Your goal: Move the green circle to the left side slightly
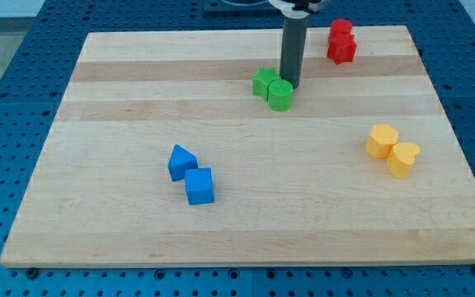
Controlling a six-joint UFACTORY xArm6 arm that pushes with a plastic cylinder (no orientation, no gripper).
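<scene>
Tip: my tip [291,85] touches the green circle [280,95] from the view's right
Pincer: none fitted, so no state to tell
Obstacle: green star-like block [264,82] touching circle's left
Others: red blocks [340,41], yellow blocks [392,150], blue blocks [190,175] well apart on desk [138,99]

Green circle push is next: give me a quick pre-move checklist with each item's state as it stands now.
1. My tip sits on the view's right of the green circle, the side needed for a leftward push: ok.
2. Tip touching the circle: cannot tell; they look very close.
3. Path to the view's left free: not ok. The other green block sits against the circle's upper left and would likely be shoved along.
4. Blue blocks, yellow blocks and red blocks well away: ok.
5. Board has room on the left: ok.
</scene>
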